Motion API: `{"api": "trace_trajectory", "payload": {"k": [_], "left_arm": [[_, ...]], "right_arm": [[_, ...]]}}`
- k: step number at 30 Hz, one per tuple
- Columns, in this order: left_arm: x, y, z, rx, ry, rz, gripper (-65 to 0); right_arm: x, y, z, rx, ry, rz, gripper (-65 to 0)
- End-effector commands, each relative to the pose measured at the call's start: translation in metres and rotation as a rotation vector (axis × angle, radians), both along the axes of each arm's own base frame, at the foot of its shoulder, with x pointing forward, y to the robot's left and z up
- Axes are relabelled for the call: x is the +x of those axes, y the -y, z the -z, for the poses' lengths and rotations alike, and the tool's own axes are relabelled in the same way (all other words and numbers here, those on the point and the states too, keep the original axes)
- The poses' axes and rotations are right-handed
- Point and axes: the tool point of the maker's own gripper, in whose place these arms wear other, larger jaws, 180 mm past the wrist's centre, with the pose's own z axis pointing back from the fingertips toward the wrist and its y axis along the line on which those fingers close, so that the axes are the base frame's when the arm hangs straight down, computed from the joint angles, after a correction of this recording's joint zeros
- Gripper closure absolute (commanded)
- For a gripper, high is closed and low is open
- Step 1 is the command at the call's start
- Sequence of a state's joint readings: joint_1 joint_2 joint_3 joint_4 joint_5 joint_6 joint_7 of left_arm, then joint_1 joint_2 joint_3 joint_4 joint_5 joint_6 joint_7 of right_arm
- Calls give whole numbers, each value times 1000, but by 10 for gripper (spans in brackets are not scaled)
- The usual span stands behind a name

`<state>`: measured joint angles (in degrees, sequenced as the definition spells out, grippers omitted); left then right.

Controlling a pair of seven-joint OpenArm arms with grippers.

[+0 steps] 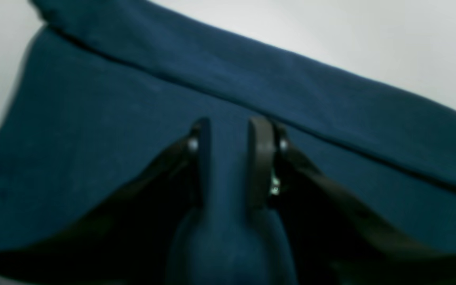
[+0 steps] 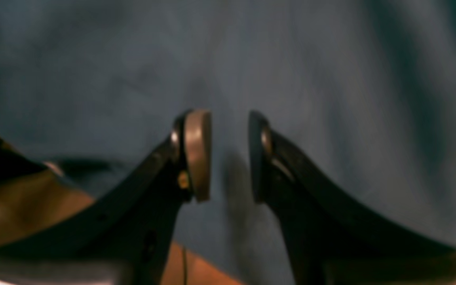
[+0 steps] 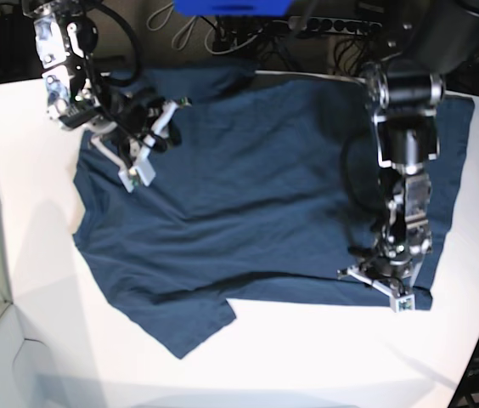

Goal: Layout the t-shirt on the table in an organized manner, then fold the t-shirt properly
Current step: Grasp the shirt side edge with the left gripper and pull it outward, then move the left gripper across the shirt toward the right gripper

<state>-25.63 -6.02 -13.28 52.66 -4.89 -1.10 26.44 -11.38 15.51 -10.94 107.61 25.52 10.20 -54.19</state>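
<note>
The dark navy t-shirt point(image 3: 248, 187) lies spread on the white table point(image 3: 324, 348), one sleeve pointing to the front left and its hem side to the right. My left gripper point(image 3: 384, 287) moves just above the shirt's near right corner. In the left wrist view its jaws point(image 1: 230, 134) are a little apart, and the t-shirt point(image 1: 93, 138) lies flat beneath them, below a folded edge. My right gripper point(image 3: 138, 166) is well above the shirt near its far left shoulder. In the right wrist view it point(image 2: 228, 118) is open, with the t-shirt point(image 2: 291, 59) under the fingertips.
Cables and a power strip point(image 3: 333, 25) run behind the table's far edge, beside a blue object point(image 3: 231, 7). Bare white table shows in front of the shirt and to its left. The table's curved edge point(image 3: 477, 340) runs at the right.
</note>
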Motion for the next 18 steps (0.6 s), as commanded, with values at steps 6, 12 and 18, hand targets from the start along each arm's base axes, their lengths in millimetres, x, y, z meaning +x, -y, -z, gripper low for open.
{"api": "trace_trajectory", "payload": {"k": [6, 12, 18], "left_arm": [[-28, -9, 12, 30, -2, -4, -152], [-61, -29, 41, 66, -77, -17, -152], [-88, -41, 56, 101, -126, -11, -152]], "right_arm": [[37, -4, -30, 25, 118, 3, -173], [79, 5, -17, 15, 95, 48, -173], [97, 33, 14, -30, 24, 103, -173]]}}
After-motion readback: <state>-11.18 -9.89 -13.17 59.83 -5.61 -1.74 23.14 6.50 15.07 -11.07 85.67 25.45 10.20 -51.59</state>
